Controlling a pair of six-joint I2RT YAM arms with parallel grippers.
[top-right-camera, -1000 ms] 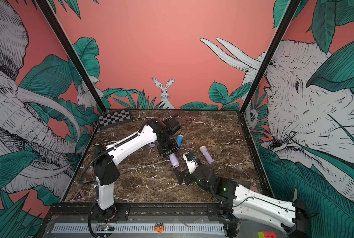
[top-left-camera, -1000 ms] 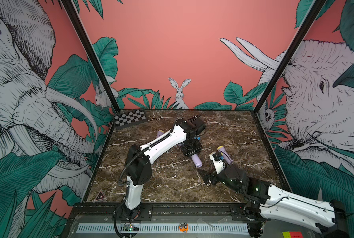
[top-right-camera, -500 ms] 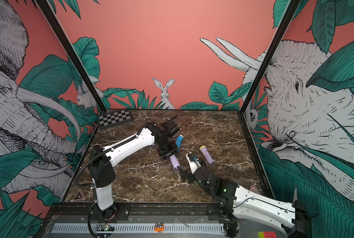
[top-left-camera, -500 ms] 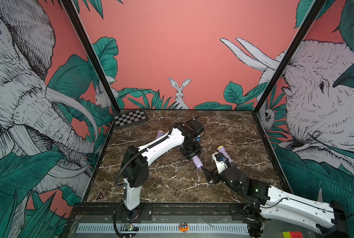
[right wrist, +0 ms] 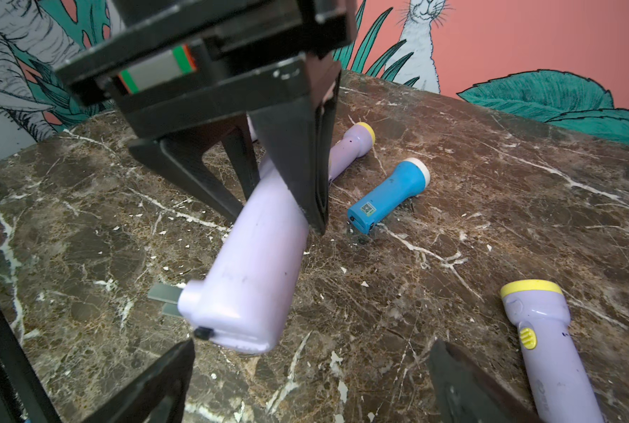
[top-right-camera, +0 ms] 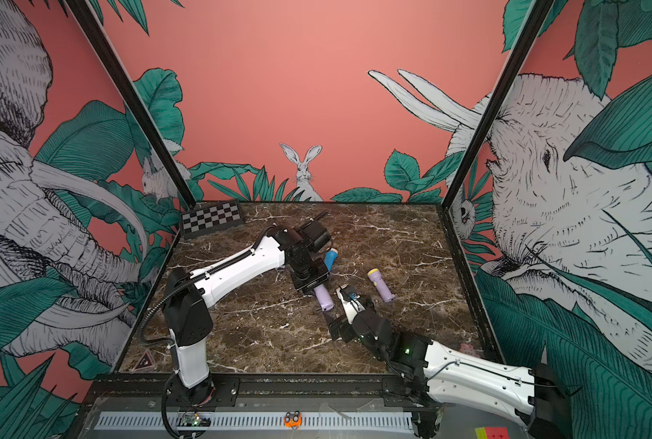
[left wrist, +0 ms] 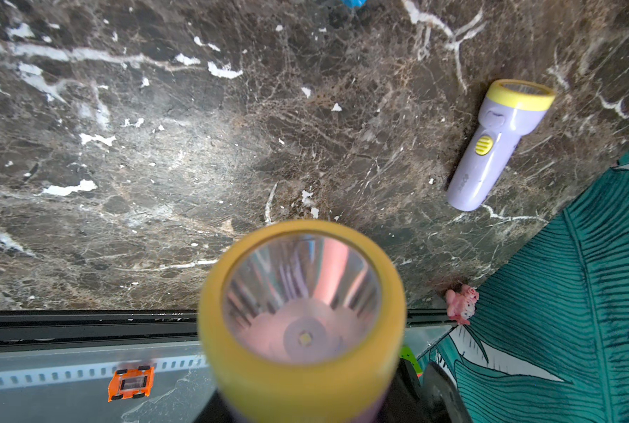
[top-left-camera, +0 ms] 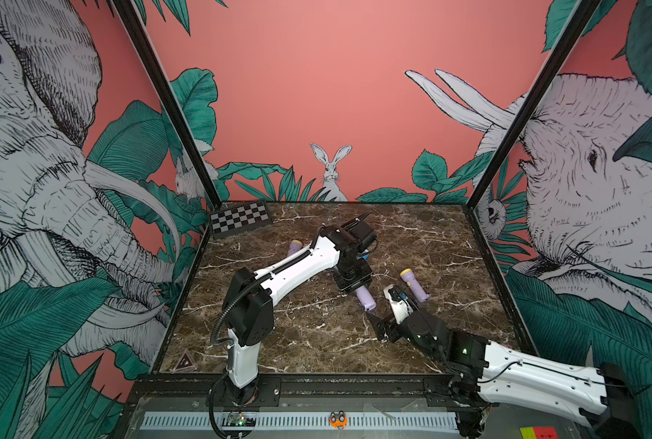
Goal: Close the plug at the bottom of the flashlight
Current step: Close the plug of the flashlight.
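Note:
My left gripper (top-left-camera: 352,284) is shut on a lilac flashlight (top-left-camera: 365,297) and holds it tilted, bottom end well above the marble. In the right wrist view the black left fingers (right wrist: 294,157) clamp the flashlight's body (right wrist: 258,256). Its plug's (right wrist: 167,298) two metal prongs stick out sideways at the bottom end. In the left wrist view the flashlight's yellow-ringed head (left wrist: 302,322) fills the foreground. My right gripper (right wrist: 311,382) is open just short of the bottom end, with nothing between its fingers. In both top views it (top-right-camera: 345,313) sits right beside the flashlight (top-right-camera: 323,297).
A second lilac flashlight (top-left-camera: 413,285) (right wrist: 547,348) lies just right of my right gripper. A blue flashlight (top-right-camera: 330,258) (right wrist: 390,194) and another lilac one (top-left-camera: 294,247) lie behind the left gripper. A checkerboard (top-left-camera: 240,218) is at the back left, a pink toy (left wrist: 461,302) by the right wall.
Hardly anything has changed. The right gripper has edged slightly beside the held flashlight's bottom end. The left gripper keeps its hold in about the same place.

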